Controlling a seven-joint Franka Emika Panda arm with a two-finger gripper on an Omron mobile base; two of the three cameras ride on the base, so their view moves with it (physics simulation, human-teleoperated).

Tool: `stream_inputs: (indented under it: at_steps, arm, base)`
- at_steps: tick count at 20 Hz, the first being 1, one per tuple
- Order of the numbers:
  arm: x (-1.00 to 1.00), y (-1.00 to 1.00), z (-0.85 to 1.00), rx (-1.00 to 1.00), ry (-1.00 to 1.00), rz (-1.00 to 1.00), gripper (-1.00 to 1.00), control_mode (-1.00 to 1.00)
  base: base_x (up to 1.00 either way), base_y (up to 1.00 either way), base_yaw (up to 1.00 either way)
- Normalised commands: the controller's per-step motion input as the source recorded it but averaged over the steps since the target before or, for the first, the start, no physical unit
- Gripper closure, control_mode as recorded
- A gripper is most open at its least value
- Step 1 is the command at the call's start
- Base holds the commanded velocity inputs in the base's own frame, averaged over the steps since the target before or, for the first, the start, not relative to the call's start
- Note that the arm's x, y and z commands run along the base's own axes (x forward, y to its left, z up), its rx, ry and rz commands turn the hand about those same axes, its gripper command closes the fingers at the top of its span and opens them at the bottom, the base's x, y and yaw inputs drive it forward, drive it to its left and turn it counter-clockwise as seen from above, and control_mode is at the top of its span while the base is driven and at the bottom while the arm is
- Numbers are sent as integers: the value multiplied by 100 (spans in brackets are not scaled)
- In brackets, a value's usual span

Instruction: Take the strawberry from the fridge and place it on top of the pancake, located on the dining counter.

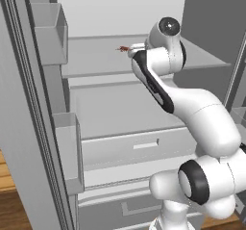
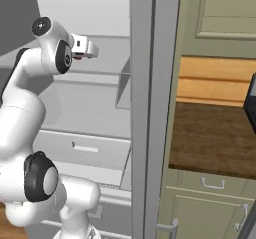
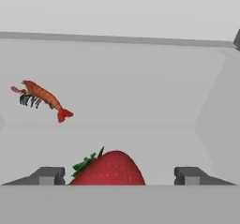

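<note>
- Sitting low between the two spread fingertips (image 3: 47,175), the strawberry (image 3: 108,168) is resting on the fridge (image 1: 144,104) shelf.
- Reaching in, the hand (image 3: 117,176) is standing released, gripping nothing.
- Likely light, soft and bruisable, the berry is calling for a gentle pinch across its wide middle.
- Further back, a shrimp (image 3: 41,98) is lying well apart.

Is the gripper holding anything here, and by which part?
Nothing held: the strawberry sits between the open gripper fingertips, with visible gaps on both sides.

On the fridge (image 3: 117,110) shelf, strawberry (image 3: 110,169) lies near; shrimp (image 3: 41,98) behind, leftward.
</note>
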Motion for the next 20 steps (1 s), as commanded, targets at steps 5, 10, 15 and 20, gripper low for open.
stream_inputs:
  at_steps: [5,10,15,20]
  arm:
    - [-41,0,-28,-3,-7,0,100,-100]
    - [-85,1,36,-1,-20,3,100,-100]
    - [-100,2,42,0,-6,1,100,-100]
    - [-100,3,7,0,1,0,100,-100]
  base:
    - [0,0,0]
    - [0,0,0]
    - [0,0,0]
    - [0,0,0]
